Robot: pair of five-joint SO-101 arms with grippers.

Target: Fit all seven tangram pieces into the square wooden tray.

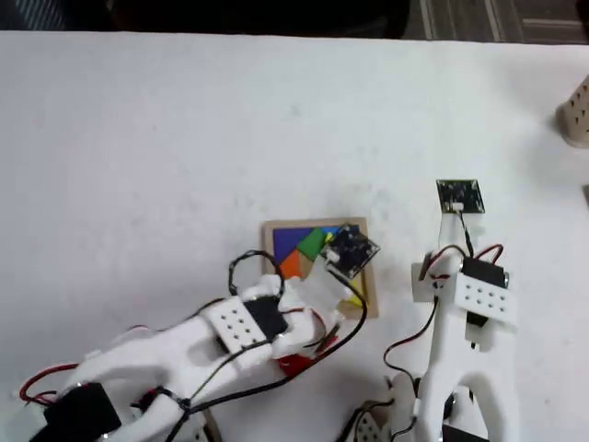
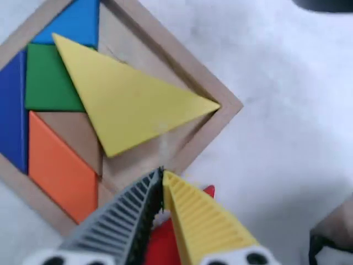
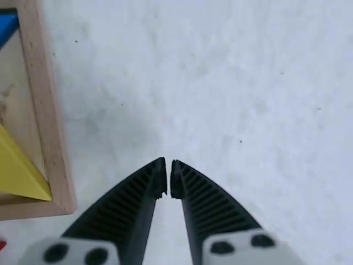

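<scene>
Square wooden tray (image 1: 304, 224) partly filled, both end effectors closed and empty.

The tray sits toward the surface's (image 1: 138, 138) near edge, about midway along it. Inside it lie a green square piece (image 2: 52, 83), a light blue triangle (image 2: 74, 22), a dark blue triangle (image 2: 14, 105) and an orange parallelogram (image 2: 60, 165). A large yellow triangle (image 2: 132, 105) lies askew over bare tray floor, one tip at the rim. The left end effector (image 2: 161, 172) hangs over the tray's edge, jaws together, above a red piece (image 2: 160, 245) just outside the tray. The right end effector (image 3: 167, 176), jaws nearly touching, is over bare surface beside the tray.
</scene>
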